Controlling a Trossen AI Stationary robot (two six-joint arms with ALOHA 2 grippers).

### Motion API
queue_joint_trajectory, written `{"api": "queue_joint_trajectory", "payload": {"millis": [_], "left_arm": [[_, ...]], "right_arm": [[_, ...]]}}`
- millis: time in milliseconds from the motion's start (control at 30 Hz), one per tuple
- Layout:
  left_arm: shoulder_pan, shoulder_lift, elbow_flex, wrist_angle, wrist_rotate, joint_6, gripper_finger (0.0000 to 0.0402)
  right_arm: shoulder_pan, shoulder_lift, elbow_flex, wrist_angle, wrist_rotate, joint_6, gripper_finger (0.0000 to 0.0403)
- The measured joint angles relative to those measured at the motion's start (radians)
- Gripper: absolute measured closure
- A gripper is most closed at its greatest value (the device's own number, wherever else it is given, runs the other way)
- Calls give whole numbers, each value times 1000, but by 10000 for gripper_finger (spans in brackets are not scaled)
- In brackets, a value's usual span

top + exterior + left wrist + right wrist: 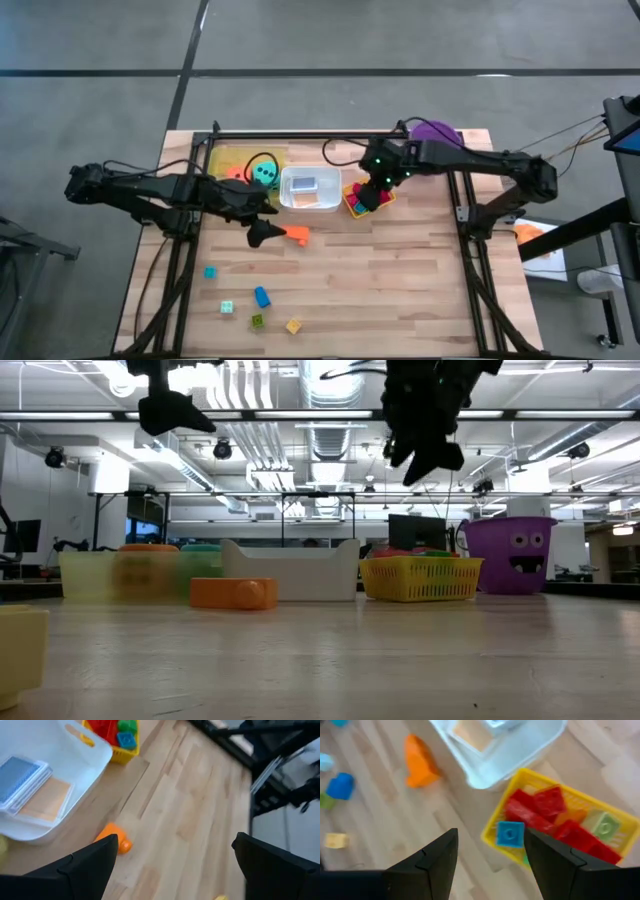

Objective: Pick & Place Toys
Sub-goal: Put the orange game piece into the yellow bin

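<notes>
Orange block: on the table, just in front of the white tray. Left gripper: above and beside it, fingers spread, empty. Right gripper: over yellow basket of blocks, fingers apart, empty.

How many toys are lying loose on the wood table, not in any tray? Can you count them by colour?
orange toy: 1
blue block: 1
teal blocks: 2
green block: 1
yellow block: 1
Total: 6
</notes>
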Motion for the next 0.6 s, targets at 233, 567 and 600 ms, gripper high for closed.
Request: {"api": "queue_joint_trajectory", "payload": {"millis": [233, 567, 600], "left_arm": [[-10, 57, 0, -99, 48, 93, 11], [-31, 265, 0, -102, 68, 155, 11], [-29, 277, 0, -101, 58, 156, 11]], "right_arm": [[89, -45, -1, 36, 67, 85, 180], [169, -105, -1, 34, 71, 10, 180], [185, -123, -1, 35, 70, 8, 180]]}}
